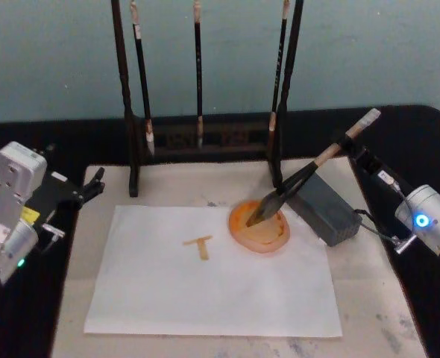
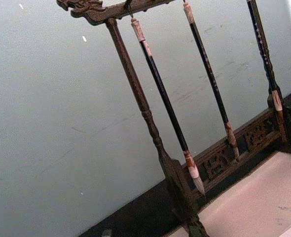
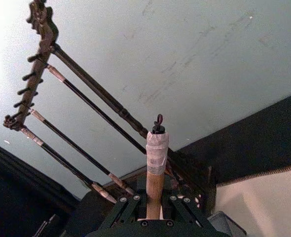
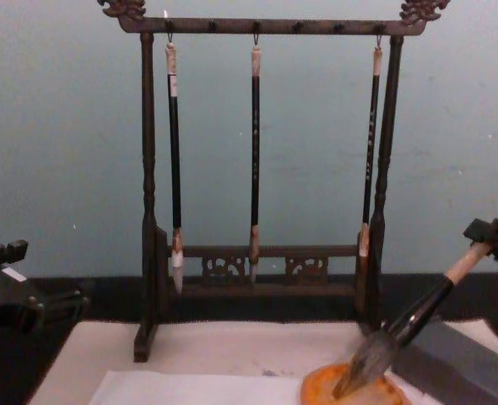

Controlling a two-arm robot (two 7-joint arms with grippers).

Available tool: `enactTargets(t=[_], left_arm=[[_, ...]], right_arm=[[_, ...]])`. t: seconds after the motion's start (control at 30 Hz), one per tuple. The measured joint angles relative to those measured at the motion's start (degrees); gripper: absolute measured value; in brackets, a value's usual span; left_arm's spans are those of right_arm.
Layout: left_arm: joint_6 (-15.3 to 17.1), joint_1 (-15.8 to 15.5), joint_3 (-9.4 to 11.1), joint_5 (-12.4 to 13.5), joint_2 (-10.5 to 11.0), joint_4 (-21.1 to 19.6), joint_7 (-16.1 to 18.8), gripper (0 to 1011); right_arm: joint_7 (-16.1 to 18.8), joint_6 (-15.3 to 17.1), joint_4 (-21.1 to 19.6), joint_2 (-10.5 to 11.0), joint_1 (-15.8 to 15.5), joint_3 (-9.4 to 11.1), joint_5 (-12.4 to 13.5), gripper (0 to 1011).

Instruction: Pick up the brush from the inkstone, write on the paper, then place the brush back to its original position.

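Note:
The brush (image 1: 309, 173) slants with its tan handle up to the right and its dark tuft down in the orange dish (image 1: 261, 231). My right gripper (image 1: 354, 145) is shut on the upper handle; in the right wrist view the handle (image 3: 155, 177) rises between its fingers (image 3: 129, 201). From the chest view the brush's tuft is just left of the inkstone (image 4: 460, 363), a dark grey block (image 1: 326, 209) right of the dish. The white paper (image 1: 205, 291) lies in front, bearing a tan T-shaped mark (image 1: 198, 245). My left gripper (image 1: 93, 183) is parked at the table's left edge.
A dark wooden rack (image 1: 134, 112) stands at the back with three thin black-handled brushes (image 4: 255, 152) hanging from it. A cream felt mat (image 1: 376, 298) lies under the paper and dish. Black table surface borders the mat on both sides.

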Motion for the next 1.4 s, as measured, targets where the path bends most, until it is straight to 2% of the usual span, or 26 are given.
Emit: enactTargets(t=[0.53,1.4], left_arm=[[0.0,0.0,0.0,0.0,0.0,0.0,0.0,1010],[0.0,0.0,0.0,0.0,0.0,0.0,0.0,1010]], right_arm=[[-0.8,-1.9,2.0,0.1,0.9,-1.8,1.6,163],[-2.3,-3.1,3.6,-0.6,1.4,-2.6,4.8,163]])
